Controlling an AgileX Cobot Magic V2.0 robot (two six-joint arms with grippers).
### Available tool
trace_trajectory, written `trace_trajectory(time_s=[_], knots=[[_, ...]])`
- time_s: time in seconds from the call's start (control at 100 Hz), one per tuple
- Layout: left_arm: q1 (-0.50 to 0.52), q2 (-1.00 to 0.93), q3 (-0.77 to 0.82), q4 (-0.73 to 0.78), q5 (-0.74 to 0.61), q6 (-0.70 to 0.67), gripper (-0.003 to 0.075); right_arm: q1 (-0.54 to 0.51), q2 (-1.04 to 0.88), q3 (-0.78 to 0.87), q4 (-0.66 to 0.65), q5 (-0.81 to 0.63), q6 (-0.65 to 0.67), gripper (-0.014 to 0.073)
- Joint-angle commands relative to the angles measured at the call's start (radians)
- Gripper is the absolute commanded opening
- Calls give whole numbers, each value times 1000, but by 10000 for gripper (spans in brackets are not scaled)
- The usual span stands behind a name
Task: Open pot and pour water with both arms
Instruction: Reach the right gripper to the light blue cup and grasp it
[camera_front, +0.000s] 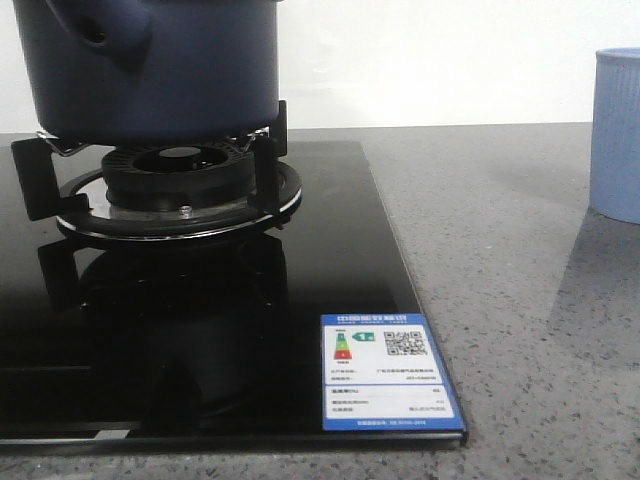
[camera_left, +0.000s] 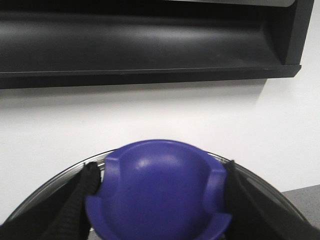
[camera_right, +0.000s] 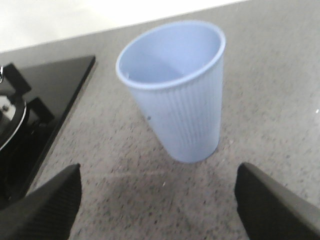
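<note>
Front view: the pot (camera_front: 150, 65) sits on the burner (camera_front: 180, 180), looking heavy and rigid.

Left wrist view: the left claw (camera_left: 160, 200) clenches the lid knob (camera_left: 160, 187), a smooth, possibly slippery hold.

Right wrist view: the right claw (camera_right: 157, 200) is released before the cup (camera_right: 175, 90) on the worktop (camera_right: 270, 75).

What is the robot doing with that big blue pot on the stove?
The dark blue pot sits on the stove's burner grate. The left gripper has its fingers on both sides of the round blue knob on the pot's lid, ready to lift it. The right gripper is open and hovers near the light blue cup, which stands upright on the grey counter beside the stove. No water has been poured yet.
</note>
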Motion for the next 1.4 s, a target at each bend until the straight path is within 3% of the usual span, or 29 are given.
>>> trace_trajectory(time_s=[0.0, 0.7, 0.85, 1.16, 1.39], knots=[[2, -16, -39, 0, -99, -2, 406, 3, 38, -27, -9, -127, -14, 567], [2, -16, -39, 0, -101, -2, 406, 3, 355, -40, -21, -295, -14, 567], [2, -16, -39, 0, -101, -2, 406, 5, 380, -47, -95, -295, -14, 568], [2, -16, -39, 0, -101, -2, 406, 117, 382, -47, -173, -428, -14, 569], [2, -16, -39, 0, -101, -2, 406, 122, 422, -47, -176, -498, -14, 569]])
